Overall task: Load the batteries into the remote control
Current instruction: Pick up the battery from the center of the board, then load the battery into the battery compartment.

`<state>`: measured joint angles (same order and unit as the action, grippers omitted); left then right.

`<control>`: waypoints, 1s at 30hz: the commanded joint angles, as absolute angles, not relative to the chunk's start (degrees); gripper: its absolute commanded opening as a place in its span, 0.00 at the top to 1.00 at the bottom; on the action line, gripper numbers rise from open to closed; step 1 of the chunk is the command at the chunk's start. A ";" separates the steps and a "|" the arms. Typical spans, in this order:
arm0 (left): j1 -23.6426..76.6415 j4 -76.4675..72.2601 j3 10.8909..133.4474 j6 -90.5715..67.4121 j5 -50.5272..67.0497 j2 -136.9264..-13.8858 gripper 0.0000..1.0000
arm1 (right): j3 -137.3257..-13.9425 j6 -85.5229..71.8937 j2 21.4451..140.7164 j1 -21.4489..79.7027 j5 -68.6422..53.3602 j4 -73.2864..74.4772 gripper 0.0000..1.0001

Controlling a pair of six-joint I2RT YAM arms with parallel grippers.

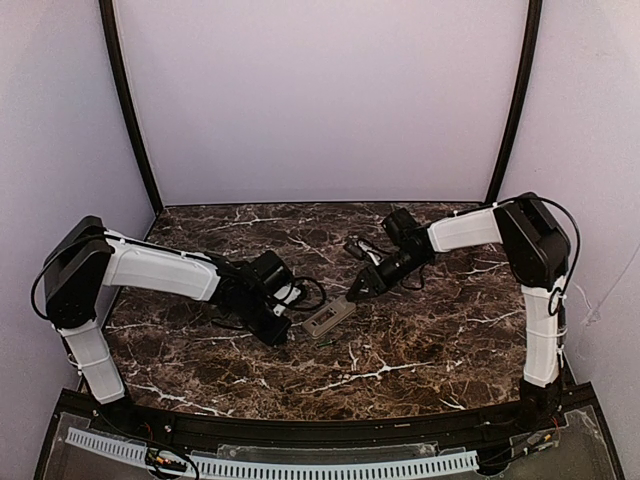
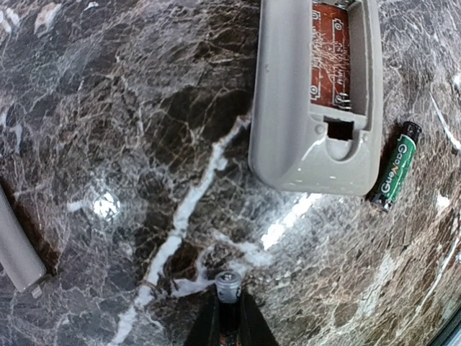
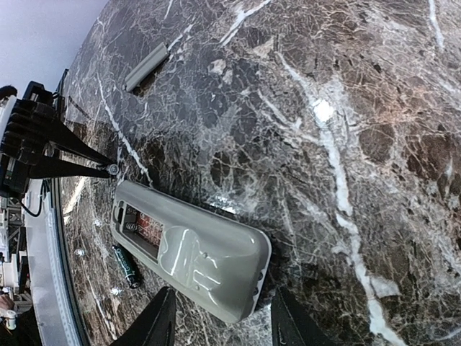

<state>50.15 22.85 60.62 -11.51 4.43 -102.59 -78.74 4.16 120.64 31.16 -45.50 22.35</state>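
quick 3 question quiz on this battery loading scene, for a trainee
1. True or false: the remote control lies with its uncovered battery bay facing up.
2. Multiple choice: what is the left gripper shut on? A the remote control, B a battery, C nothing.
3. Short answer: a loose battery lies beside the remote control; which gripper's fingers straddle the remote control's end?

Key: 1 true. 2 B. 3 the right gripper.

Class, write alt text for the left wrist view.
The left tool grips a battery end-on over a marble table. Ahead lies the remote, back up, compartment open, with a second battery beside it.
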 commanded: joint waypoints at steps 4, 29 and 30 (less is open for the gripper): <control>50.37 25.36 61.37 -10.09 2.29 -99.95 0.99 | -78.93 4.40 121.35 32.47 -47.99 21.74 0.58; 50.36 4.96 69.78 -5.11 15.90 -105.29 1.00 | -76.99 3.84 119.21 30.61 -46.86 20.68 0.53; 50.32 4.72 69.78 -4.90 16.02 -105.75 1.00 | -76.99 3.72 119.18 30.27 -46.70 20.64 0.51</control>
